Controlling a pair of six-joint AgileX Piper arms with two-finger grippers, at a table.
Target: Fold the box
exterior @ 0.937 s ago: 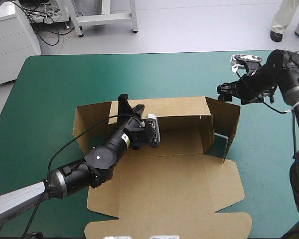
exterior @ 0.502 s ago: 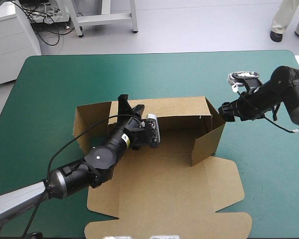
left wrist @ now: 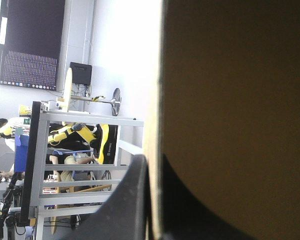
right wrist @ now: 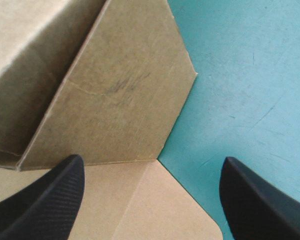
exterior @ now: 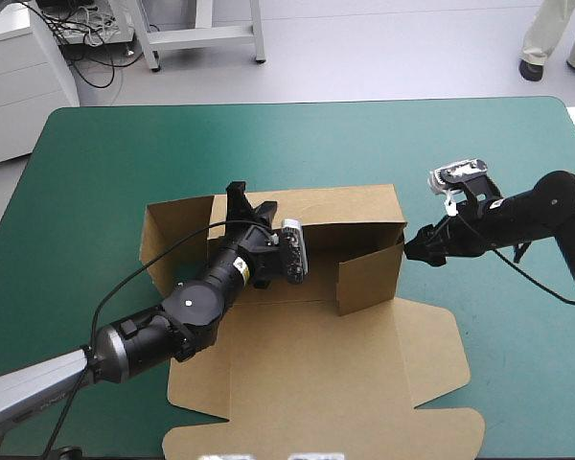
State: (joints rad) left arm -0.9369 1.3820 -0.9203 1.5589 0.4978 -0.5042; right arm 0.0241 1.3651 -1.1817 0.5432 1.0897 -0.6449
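The brown box (exterior: 316, 374) lies mid-table with its back wall raised and its lid flat toward the near edge. My left gripper (exterior: 242, 203) is shut on the back wall's top edge; in the left wrist view the box (left wrist: 235, 115) fills the space beside one black finger (left wrist: 132, 200). The right side flap (exterior: 369, 276) is swung inward across the tray. My right gripper (exterior: 420, 247) stands open just outside that flap's corner. In the right wrist view its fingers (right wrist: 50, 197) are wide apart, with the flap (right wrist: 120, 100) ahead of them.
The left side flap (exterior: 158, 240) stands out to the left of the back wall. Bare teal-green cover (exterior: 498, 326) lies to the right of the box, and more beyond it at the far edge (exterior: 268, 144).
My right gripper has moved toward the near edge and slightly left, and the right side flap has swung inward from standing outward. The left arm has not moved.
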